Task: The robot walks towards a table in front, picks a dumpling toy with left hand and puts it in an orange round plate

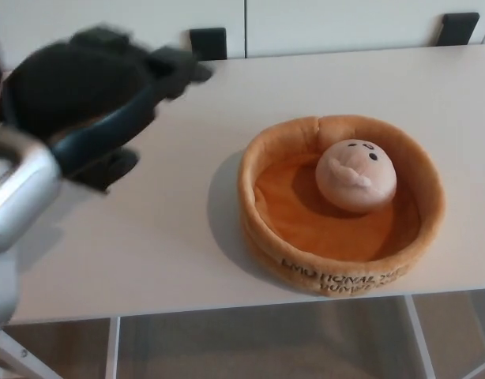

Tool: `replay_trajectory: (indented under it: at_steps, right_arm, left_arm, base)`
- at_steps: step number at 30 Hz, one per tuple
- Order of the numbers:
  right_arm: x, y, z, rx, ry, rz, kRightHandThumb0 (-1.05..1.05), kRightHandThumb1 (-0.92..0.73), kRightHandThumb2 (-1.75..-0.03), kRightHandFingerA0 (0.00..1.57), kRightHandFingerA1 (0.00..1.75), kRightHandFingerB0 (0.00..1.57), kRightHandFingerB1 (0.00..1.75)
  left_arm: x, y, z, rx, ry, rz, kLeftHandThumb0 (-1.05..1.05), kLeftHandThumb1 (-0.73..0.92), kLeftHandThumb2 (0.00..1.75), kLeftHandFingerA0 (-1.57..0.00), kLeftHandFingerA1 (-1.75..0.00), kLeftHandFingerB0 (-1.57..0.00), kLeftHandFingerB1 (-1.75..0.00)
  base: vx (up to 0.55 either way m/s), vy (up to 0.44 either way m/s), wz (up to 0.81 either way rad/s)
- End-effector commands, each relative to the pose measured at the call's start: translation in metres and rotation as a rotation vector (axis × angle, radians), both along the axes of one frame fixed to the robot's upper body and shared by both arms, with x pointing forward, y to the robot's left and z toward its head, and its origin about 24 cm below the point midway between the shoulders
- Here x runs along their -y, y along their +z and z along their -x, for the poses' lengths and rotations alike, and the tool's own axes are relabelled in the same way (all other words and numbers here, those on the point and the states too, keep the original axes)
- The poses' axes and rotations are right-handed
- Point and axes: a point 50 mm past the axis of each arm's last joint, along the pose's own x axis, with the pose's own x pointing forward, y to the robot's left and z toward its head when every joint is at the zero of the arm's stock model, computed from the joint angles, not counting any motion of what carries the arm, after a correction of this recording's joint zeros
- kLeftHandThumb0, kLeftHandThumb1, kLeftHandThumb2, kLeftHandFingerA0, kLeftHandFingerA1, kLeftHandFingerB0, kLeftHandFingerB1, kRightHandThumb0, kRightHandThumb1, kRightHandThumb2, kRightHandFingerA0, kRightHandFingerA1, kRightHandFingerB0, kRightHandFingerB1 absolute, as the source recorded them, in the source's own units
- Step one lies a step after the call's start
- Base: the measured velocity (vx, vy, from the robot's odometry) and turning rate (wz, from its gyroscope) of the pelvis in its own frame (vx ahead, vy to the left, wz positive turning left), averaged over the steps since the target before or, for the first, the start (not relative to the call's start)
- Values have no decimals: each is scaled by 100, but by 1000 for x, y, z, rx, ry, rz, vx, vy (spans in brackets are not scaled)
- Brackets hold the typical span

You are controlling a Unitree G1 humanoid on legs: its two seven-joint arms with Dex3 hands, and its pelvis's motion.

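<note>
A pale pink dumpling toy with a small face lies inside the orange round plush plate, toward its far right side. My left hand is blurred at the upper left, well clear of the plate and above the table. Its fingers are spread and it holds nothing. The silver wrist shows at the left edge. My right hand is out of the picture.
The white table has its front edge near the bottom, with floor and table legs below it. Two black handle-like blocks show behind the far edge. The plate sits close to the front edge.
</note>
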Motion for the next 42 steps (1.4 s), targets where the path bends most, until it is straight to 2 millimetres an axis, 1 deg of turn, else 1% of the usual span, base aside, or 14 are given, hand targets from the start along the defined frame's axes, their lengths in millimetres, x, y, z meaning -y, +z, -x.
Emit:
replay_trajectory:
  at_steps: [1, 4, 5, 6, 11, 13, 15, 23, 24, 26, 31, 32, 36, 42]
  right_arm:
    - [16, -6, 45, -116, -114, 44, -38, -64, -58, 58, 79, 31, 34]
    - [15, -7, 49, -126, -136, 49, -37, -65, -60, 58, 73, 33, 35]
    - [16, -7, 54, -123, -148, 50, -42, -51, -81, 50, 65, 26, 47]
    - [17, -7, 57, -122, -153, 51, -42, -50, -80, 52, 65, 26, 47]
    - [16, -10, 74, -152, -172, 58, -36, -65, -63, 57, 58, 31, 36]
    - [16, -10, 79, -152, -186, 58, -24, -46, -94, 50, 68, 15, 50]
    - [16, -10, 79, -135, -205, 57, -33, -65, -59, 60, 53, 30, 34]
    - [20, -7, 68, -112, -203, 65, -37, -66, -62, 62, 54, 29, 35]
    - [22, -6, 67, -108, -201, 64, -26, -46, -95, 53, 69, 16, 51]
    - [23, -5, 64, -100, -199, 62, -35, -65, -59, 61, 57, 28, 34]
    - [15, -9, 64, -111, -182, 50, -26, -46, -94, 51, 68, 15, 50]
    - [14, -10, 63, -110, -180, 49, -36, -67, -62, 60, 56, 30, 35]
    - [14, -8, 57, -91, -162, 38, -38, -67, -60, 62, 57, 33, 35]
    - [5, -14, 72, -142, -143, 15, -46, -50, -80, 51, 61, 25, 45]
  left_arm:
    - [-84, -42, 187, -431, 143, -97, -7, 59, 57, -29, -48, -20, -28]
    - [-95, -66, 205, -576, 206, -92, -8, 60, 58, -30, -51, -20, -29]
    - [-102, -91, 217, -695, 235, -101, -10, 44, 92, -32, -62, -11, -49]
    - [-104, -104, 222, -748, 231, -88, -14, 68, 60, -44, -58, -25, -33]
    - [-112, -141, 233, -837, 215, -118, -21, 74, 61, -60, -78, -31, -36]
    - [-118, -155, 233, -888, 237, -147, -12, 57, 56, -70, -107, -33, -40]
    - [-121, -162, 228, -910, 251, -174, -11, 56, 56, -72, -95, -35, -41]
    - [-120, -169, 216, -953, 242, -259, -13, 58, 56, -72, -78, -44, -46]
    - [-123, -176, 213, -969, 252, -275, -14, 61, 57, -60, -63, -46, -47]
    - [-132, -194, 207, -1015, 298, -281, -12, 61, 57, -57, -63, -45, -48]
    - [-158, -241, 184, -1092, 429, -339, -24, 61, 58, -65, -65, -47, -47]
    - [-163, -248, 178, -1110, 465, -343, -26, 59, 57, -54, -59, -54, -50]
    - [-179, -278, 163, -1126, 613, -343, -34, 60, 56, -51, -55, -69, -56]
    - [-201, -301, 196, -1195, 762, -489, -41, 64, 58, -42, -55, -53, -48]
  base:
    - [0, 0, 0]
    - [0, 0, 0]
    - [0, 0, 0]
    - [0, 0, 0]
    - [0, 0, 0]
    - [0, 0, 0]
    - [0, 0, 0]
    - [0, 0, 0]
    - [0, 0, 0]
    - [0, 0, 0]
    - [0, 0, 0]
    - [0, 0, 0]
    - [0, 0, 0]
    - [0, 0, 0]
